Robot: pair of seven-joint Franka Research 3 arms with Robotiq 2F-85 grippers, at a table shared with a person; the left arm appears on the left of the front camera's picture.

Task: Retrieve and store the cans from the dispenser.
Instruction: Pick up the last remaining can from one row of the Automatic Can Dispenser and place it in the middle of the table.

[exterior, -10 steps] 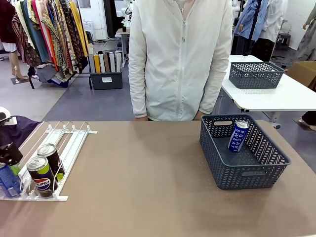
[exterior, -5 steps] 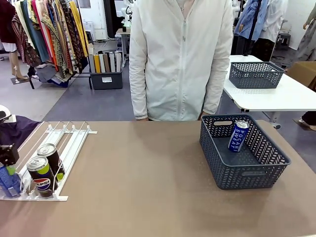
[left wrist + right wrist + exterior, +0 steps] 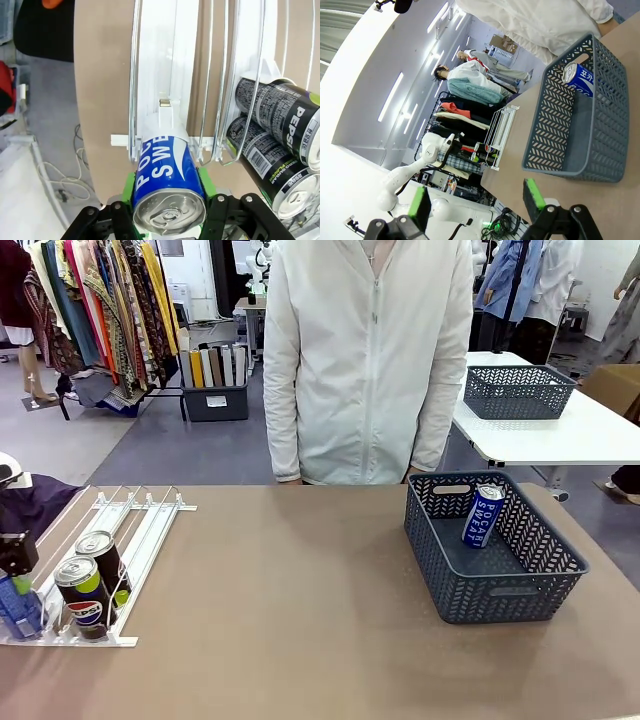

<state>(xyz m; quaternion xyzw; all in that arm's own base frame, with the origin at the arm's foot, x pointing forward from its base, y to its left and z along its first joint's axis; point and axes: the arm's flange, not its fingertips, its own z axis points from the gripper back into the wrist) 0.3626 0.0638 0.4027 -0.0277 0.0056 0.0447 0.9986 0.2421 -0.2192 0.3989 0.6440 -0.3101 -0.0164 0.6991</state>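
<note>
L gripper (image 3: 167, 186) is clamped on a blue can (image 3: 165, 165), green pads on both sides of the body, just below the silver top. That can sits at the stop end of the rack (image 3: 150, 512), in the lane nearest the table's (image 3: 300, 600) left edge. Rack is on the left side of the table, stops toward me. Two black cans are in a lane beside it. Front black can (image 3: 82, 592) is at the stops and rear black can (image 3: 104, 556) is right behind it. My R gripper (image 3: 476, 197) is wide open w/ nothing between the pads. Grey basket (image 3: 520, 592) is on the right side of the table. Second blue can (image 3: 484, 515) is inside it, leaning on the far wall, top up. Person (image 3: 365, 360) in a white jacket stands at the far edge.
</note>
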